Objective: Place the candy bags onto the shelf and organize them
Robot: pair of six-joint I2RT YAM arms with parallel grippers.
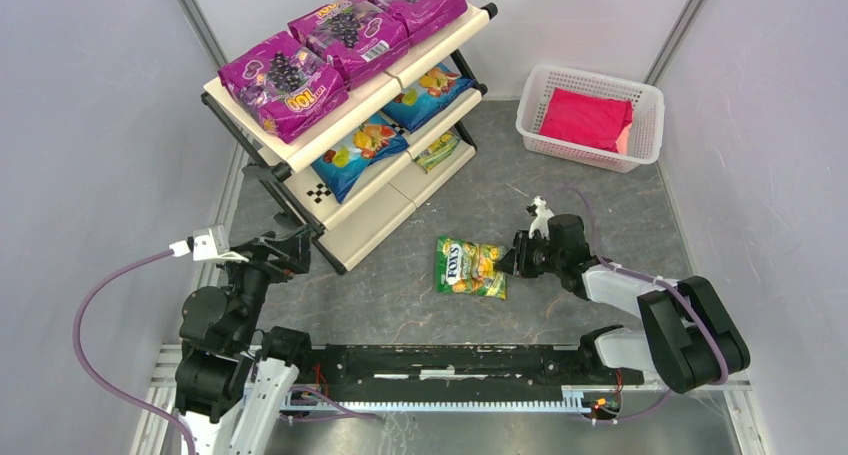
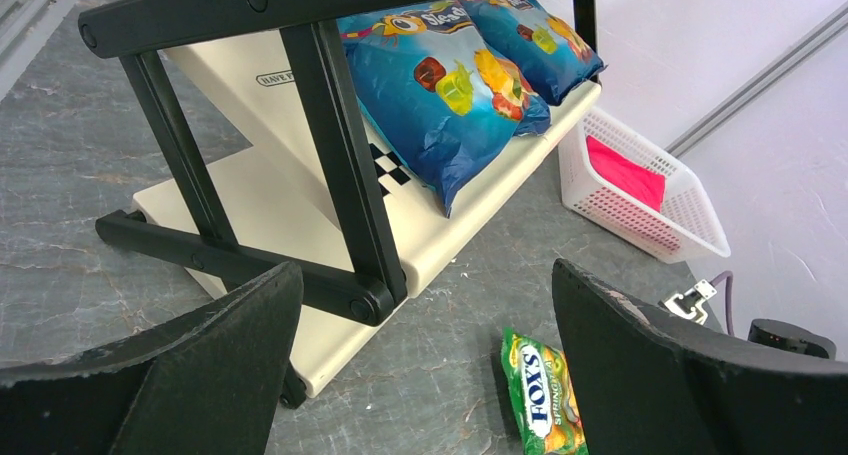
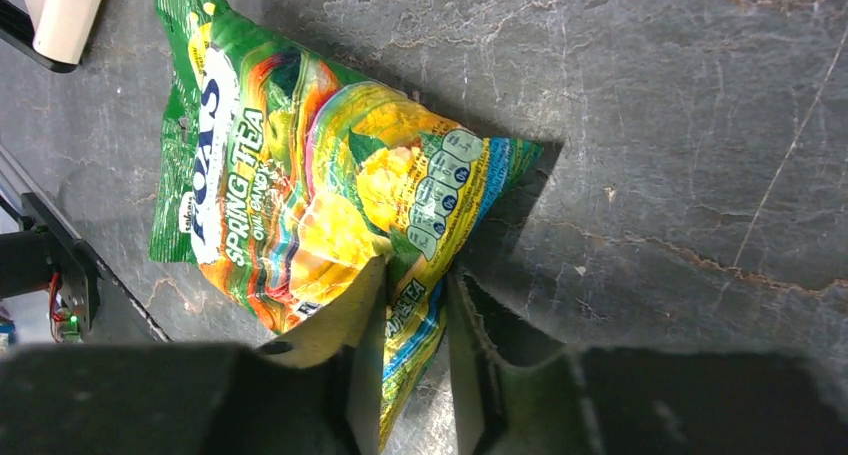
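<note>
The green-yellow candy bag (image 3: 300,195) lies flat on the table (image 1: 400,295) just in front of the shelf (image 1: 380,215), and the right gripper (image 3: 415,295) has its jaws drawn together on the bag's near edge. From the wrist view the film looks nipped between the pads, though I cannot be sure how firmly. That grip is the main risk. It takes only a thin strip of glossy plastic near the middle of the edge, so the bag is likely to hang and swing when raised, and the film could slide out before it reaches a tier. A dangling bag could also catch the lip of a panel. The tiers slant, so a bag released too high or too far forward may slip off. The lowest tier sits under the middle one, and a careless approach there could shove the green-yellow bag (image 1: 438,150) already on it. The left gripper (image 2: 425,280) hangs near the shelf's left end with its jaws spread wide and nothing between them. The top tier holds three magenta bags (image 1: 345,30) in a row and the middle tier holds two blue bags (image 1: 365,147). The white basket (image 1: 590,158), well apart on the right, holds only a pink-red bundle (image 1: 587,118).
</note>
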